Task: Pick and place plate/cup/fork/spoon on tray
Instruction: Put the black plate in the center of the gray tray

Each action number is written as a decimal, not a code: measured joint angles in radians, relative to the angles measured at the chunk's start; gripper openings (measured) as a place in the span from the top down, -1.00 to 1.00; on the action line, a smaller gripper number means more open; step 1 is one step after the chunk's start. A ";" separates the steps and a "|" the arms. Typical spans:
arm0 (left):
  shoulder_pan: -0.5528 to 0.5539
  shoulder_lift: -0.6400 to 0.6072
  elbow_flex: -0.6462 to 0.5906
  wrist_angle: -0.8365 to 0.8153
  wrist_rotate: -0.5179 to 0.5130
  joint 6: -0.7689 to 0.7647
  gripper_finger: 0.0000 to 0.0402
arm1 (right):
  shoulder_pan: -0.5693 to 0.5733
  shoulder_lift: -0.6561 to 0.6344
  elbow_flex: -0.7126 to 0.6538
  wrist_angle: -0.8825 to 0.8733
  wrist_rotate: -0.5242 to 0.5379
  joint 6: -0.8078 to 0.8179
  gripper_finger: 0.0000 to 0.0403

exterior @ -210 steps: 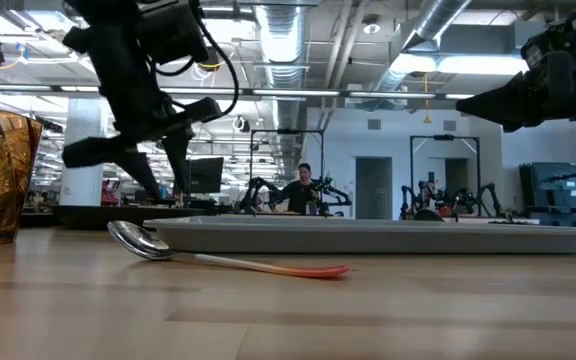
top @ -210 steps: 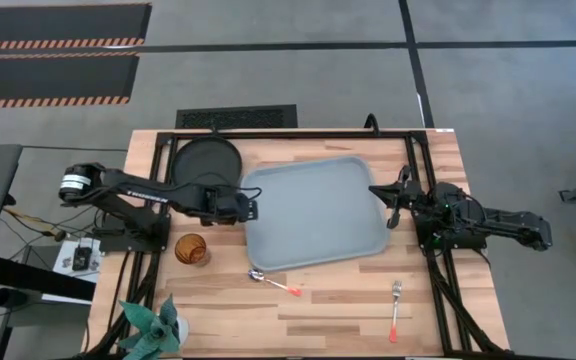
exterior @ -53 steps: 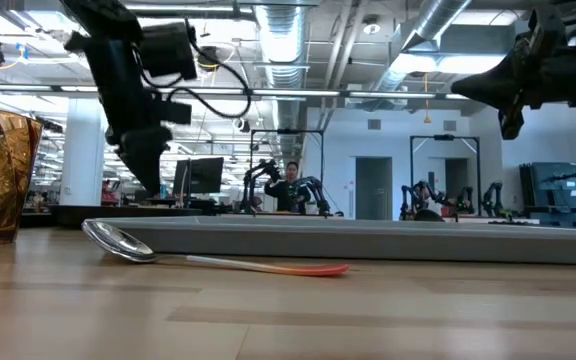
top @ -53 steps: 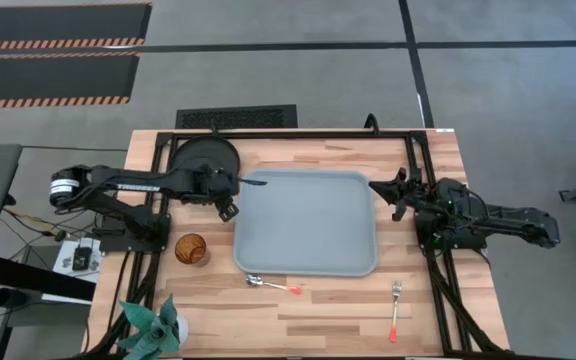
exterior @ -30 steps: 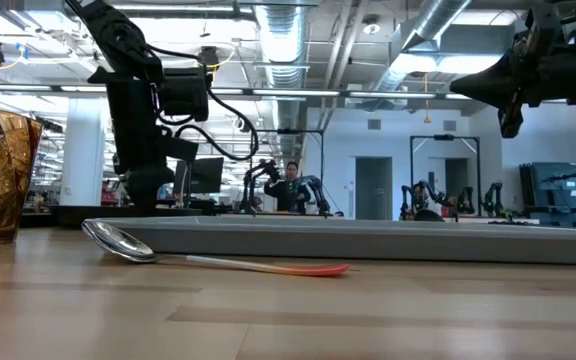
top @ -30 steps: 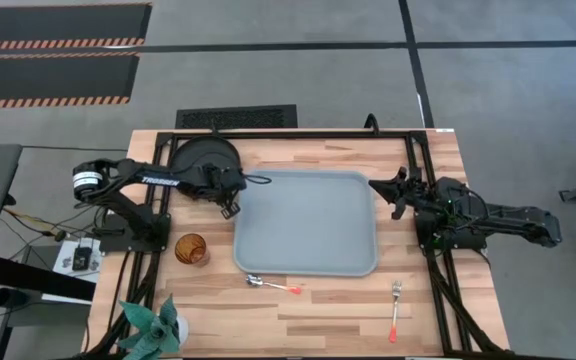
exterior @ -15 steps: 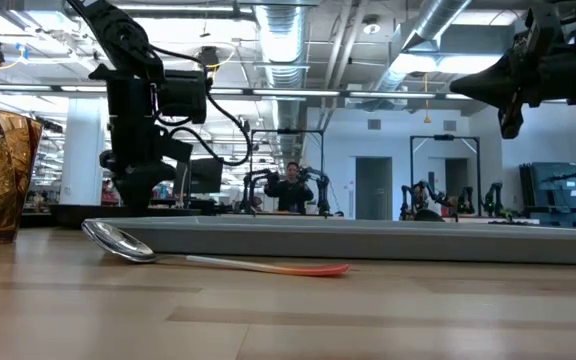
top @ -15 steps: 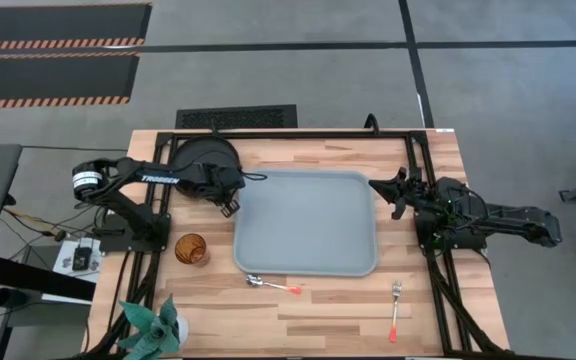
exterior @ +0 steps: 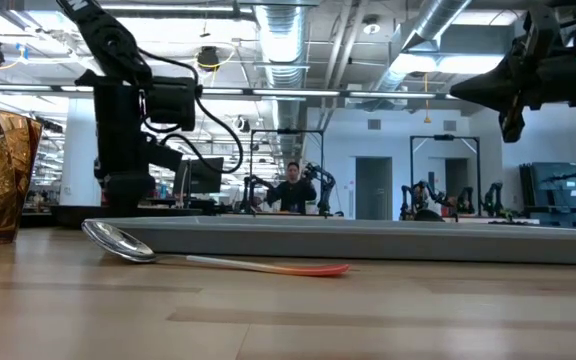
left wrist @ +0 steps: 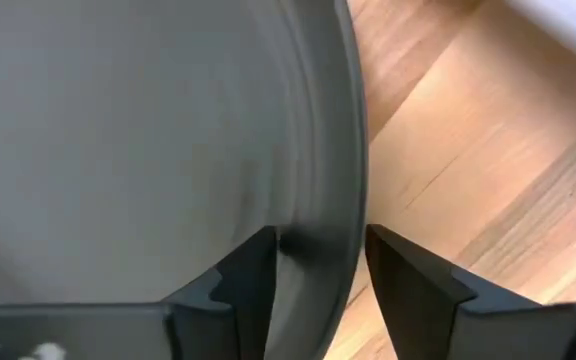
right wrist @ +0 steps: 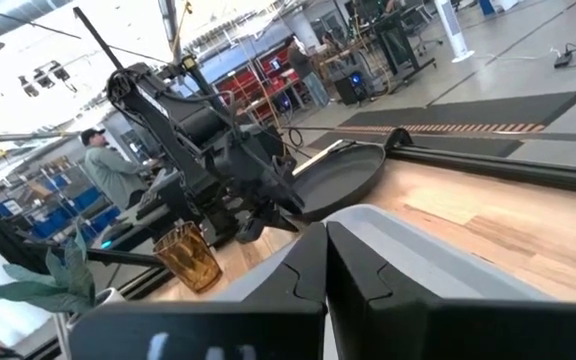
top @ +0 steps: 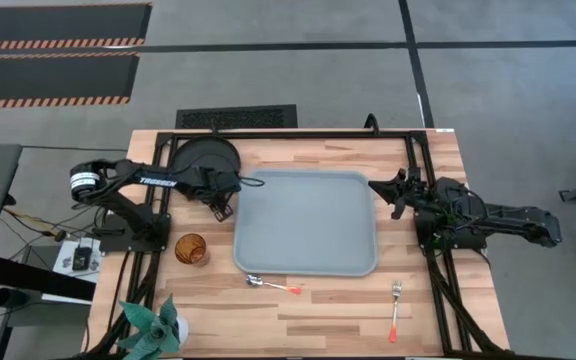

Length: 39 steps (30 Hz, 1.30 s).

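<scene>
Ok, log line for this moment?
left gripper: open, straddling plate rim | right gripper: shut, beside tray | tray: nothing on it

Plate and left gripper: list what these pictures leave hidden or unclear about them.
- Plate: in the high view, the left arm covers its near-tray edge.
- Left gripper: in the left wrist view, its fingers straddle the plate's rim with gaps showing; whether a finger touches the underside is hidden by the plate.
- Low view: the plate shows only as a dark sliver behind the tray.
</scene>
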<state>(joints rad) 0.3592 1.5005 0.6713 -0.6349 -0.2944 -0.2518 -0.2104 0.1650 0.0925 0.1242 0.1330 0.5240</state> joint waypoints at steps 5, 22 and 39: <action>-0.001 0.001 -0.007 0.029 0.002 0.050 0.57 | 0.000 0.000 0.000 0.004 0.001 0.003 0.92; 0.005 -0.137 0.067 -0.165 -0.078 0.071 1.00 | 0.000 0.000 0.000 0.002 0.000 0.026 0.92; -0.220 -0.294 0.319 -0.132 -0.012 -0.019 1.00 | 0.000 0.000 0.000 -0.013 0.001 0.026 0.91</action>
<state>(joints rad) 0.1389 1.2068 0.9903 -0.7667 -0.3064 -0.2711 -0.2100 0.1650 0.0925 0.1112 0.1337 0.5499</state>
